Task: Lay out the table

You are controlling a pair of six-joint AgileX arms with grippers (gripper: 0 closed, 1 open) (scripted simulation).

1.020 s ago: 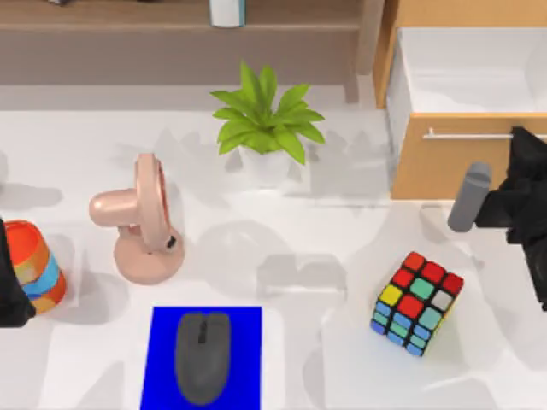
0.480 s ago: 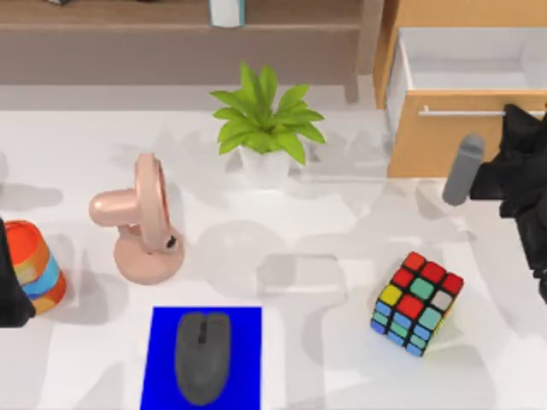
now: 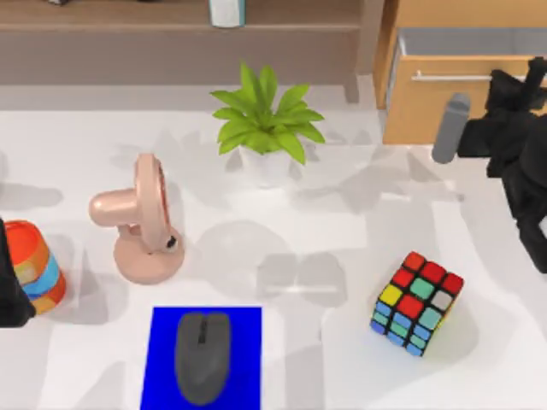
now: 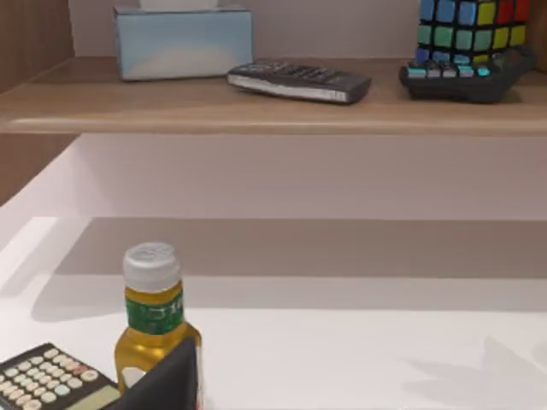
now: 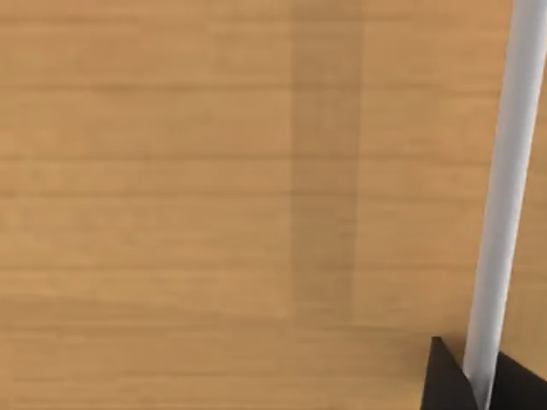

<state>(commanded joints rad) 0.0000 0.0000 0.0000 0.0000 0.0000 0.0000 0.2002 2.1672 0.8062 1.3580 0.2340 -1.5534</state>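
The white table (image 3: pixel 342 224) carries a pink desk fan (image 3: pixel 141 224), a potted plant (image 3: pixel 265 121), a colour cube (image 3: pixel 416 303) and a grey mouse (image 3: pixel 202 355) on a blue mat (image 3: pixel 162 337). At the back right, my right gripper (image 3: pixel 500 83) is at the white handle (image 3: pixel 451 77) of the wooden drawer (image 3: pixel 427 107). The right wrist view has the handle (image 5: pixel 504 171) running between my dark fingertips (image 5: pixel 444 380), close against the drawer front (image 5: pixel 214 196). My left gripper (image 3: pixel 8 286) is parked at the left edge beside a striped cup (image 3: pixel 36 263).
A shelf (image 3: pixel 171 17) runs along the back. The left wrist view shows a yellow bottle (image 4: pixel 152 316), a calculator (image 4: pixel 51 384), a tissue box (image 4: pixel 184 38), a remote (image 4: pixel 299 81) and another colour cube (image 4: pixel 470 34). Bare tabletop lies between the fan and the cube.
My right gripper has moved toward the back of the table with the drawer front, and the drawer's white interior has nearly vanished. The left arm has not moved.
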